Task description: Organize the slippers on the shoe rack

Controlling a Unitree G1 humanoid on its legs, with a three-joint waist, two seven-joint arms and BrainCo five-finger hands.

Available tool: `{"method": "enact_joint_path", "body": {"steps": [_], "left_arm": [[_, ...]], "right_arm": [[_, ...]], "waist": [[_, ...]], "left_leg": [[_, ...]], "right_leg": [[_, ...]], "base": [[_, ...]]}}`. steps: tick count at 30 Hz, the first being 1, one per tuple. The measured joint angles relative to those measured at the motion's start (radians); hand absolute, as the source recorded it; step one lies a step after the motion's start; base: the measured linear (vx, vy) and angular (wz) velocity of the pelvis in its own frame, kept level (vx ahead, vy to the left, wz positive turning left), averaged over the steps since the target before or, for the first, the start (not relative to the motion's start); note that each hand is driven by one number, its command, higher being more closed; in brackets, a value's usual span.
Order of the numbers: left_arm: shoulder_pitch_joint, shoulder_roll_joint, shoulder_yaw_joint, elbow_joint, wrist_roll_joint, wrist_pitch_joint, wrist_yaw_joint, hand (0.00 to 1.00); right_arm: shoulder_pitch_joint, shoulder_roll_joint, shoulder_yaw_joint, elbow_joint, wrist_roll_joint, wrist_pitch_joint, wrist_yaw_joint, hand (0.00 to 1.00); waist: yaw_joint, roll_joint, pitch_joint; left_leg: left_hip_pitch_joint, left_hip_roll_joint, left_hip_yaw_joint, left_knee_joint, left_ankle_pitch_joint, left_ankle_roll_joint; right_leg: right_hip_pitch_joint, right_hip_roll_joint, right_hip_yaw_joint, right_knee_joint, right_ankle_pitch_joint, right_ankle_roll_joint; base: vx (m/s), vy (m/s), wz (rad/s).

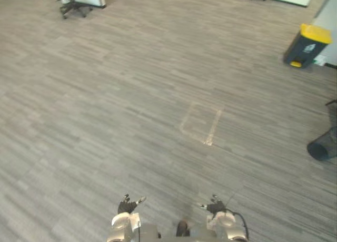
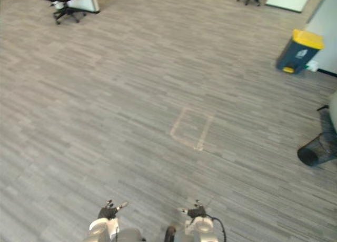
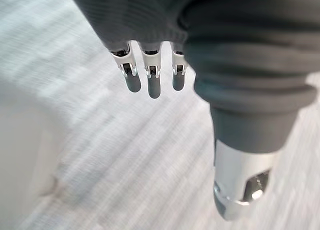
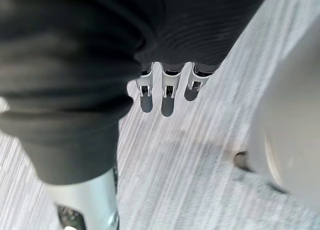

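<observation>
Left hand (image 1: 126, 204) and right hand (image 1: 215, 206) hang loose-fingered, empty, over carpet (image 1: 158, 94); likely search step, next I turn to find slippers and shoe rack.

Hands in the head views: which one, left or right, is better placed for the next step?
Neither, judging by this: left hand and right hand hang level, open, empty, over plain carpet.
</observation>
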Motion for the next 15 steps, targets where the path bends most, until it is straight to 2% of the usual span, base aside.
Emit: {"method": "enact_joint_path", "body": {"steps": [1,3,4,5,6,7,8,10,12,13,14,15], "left_arm": [[0.020,0.008,0.001,-0.014,0.000,-0.002,0.000,0.00],[0.036,0.010,0.008,-0.024,-0.010,-0.005,-0.001,0.00],[0.050,0.000,0.017,-0.032,-0.017,-0.010,0.000,0.00],[0.059,-0.009,0.035,-0.031,-0.027,-0.020,0.000,0.00],[0.058,0.006,0.035,-0.028,-0.027,-0.021,0.001,0.00],[0.058,0.006,0.037,-0.026,-0.028,-0.022,0.004,0.00],[0.063,0.005,0.051,-0.027,-0.032,-0.022,0.005,0.00],[0.062,0.006,0.057,-0.024,-0.037,-0.019,0.006,0.00],[0.052,0.007,0.056,0.011,-0.038,-0.015,0.006,0.00],[0.048,0.007,0.055,0.022,-0.038,-0.013,0.007,0.00],[0.044,0.006,0.050,0.041,-0.038,-0.009,0.006,0.00],[0.040,0.007,0.048,0.041,-0.038,-0.006,0.006,0.00]], "right_arm": [[0.000,0.000,0.001,-0.001,0.000,0.006,-0.003,0.00],[-0.001,0.000,-0.001,-0.007,0.000,0.005,-0.006,0.00],[0.000,0.000,-0.003,-0.006,0.001,0.005,-0.007,0.00],[0.000,-0.002,0.001,0.000,0.001,0.007,-0.009,0.00],[-0.001,-0.002,0.024,0.002,0.001,0.013,-0.001,0.00],[-0.001,-0.001,0.019,-0.009,0.001,0.011,-0.002,0.00],[-0.001,-0.001,0.016,-0.008,-0.001,0.011,-0.003,0.00],[0.001,-0.002,0.017,-0.008,-0.003,0.012,-0.001,0.00],[0.004,-0.007,0.015,-0.008,-0.009,0.009,0.004,0.00],[0.007,-0.009,0.014,-0.008,-0.009,0.009,0.007,0.00],[0.023,-0.011,0.014,-0.008,-0.009,0.010,0.011,0.00],[0.024,-0.012,0.013,-0.009,-0.009,0.010,0.011,0.00]], "waist": [[0.007,-0.008,0.006],[0.011,-0.009,0.005],[0.017,-0.007,0.002],[0.022,0.002,-0.009],[0.024,-0.024,-0.021],[0.023,-0.039,-0.033],[0.023,-0.042,-0.035],[0.025,-0.047,-0.038],[0.030,-0.048,-0.032],[0.030,-0.044,-0.030],[0.027,-0.035,-0.029],[0.020,-0.035,-0.028]], "left_leg": [[-0.046,0.005,0.007,-0.105,-0.034,0.000],[-0.084,0.004,0.004,-0.320,-0.041,-0.021],[-0.089,0.012,-0.011,-0.491,-0.014,-0.044],[-0.088,0.014,0.003,-0.556,0.069,-0.029],[-0.087,-0.016,0.034,-0.546,0.026,-0.020],[-0.086,-0.025,0.054,-0.532,-0.004,-0.002],[-0.068,-0.034,0.078,-0.500,-0.040,0.023],[-0.033,-0.046,0.110,-0.470,-0.083,0.055],[0.087,-0.091,0.126,-0.486,-0.122,0.091],[0.122,-0.099,0.122,-0.504,-0.129,0.089],[0.209,-0.113,0.107,-0.563,-0.136,0.091],[0.239,-0.116,0.104,-0.586,-0.137,0.092]], "right_leg": [[0.053,-0.017,0.055,-0.019,-0.023,0.019],[0.105,-0.053,0.119,-0.039,-0.061,0.055],[0.130,-0.074,0.157,-0.040,-0.097,0.077],[0.154,-0.092,0.191,-0.032,-0.134,0.112],[0.147,-0.132,0.216,-0.012,-0.141,0.119],[0.127,-0.152,0.233,0.026,-0.132,0.141],[0.120,-0.169,0.240,0.065,-0.108,0.184],[0.116,-0.191,0.253,0.150,-0.097,0.213],[-0.028,-0.189,0.301,0.564,-0.053,0.313],[-0.066,-0.186,0.292,0.648,-0.055,0.311],[-0.156,-0.166,0.247,0.784,-0.068,0.296],[-0.185,-0.159,0.222,0.804,-0.075,0.286]], "base": [[0.65,0.322,-1.40],[0.61,0.365,-1.06],[0.57,0.386,-0.91],[0.63,0.395,-0.79],[0.66,0.392,-0.59],[0.68,0.395,-0.44],[0.65,0.377,-0.44],[0.53,0.308,-0.41],[0.55,0.273,-0.73],[0.49,0.206,-0.73],[0.31,0.124,-0.42],[0.37,0.115,-0.24]]}}
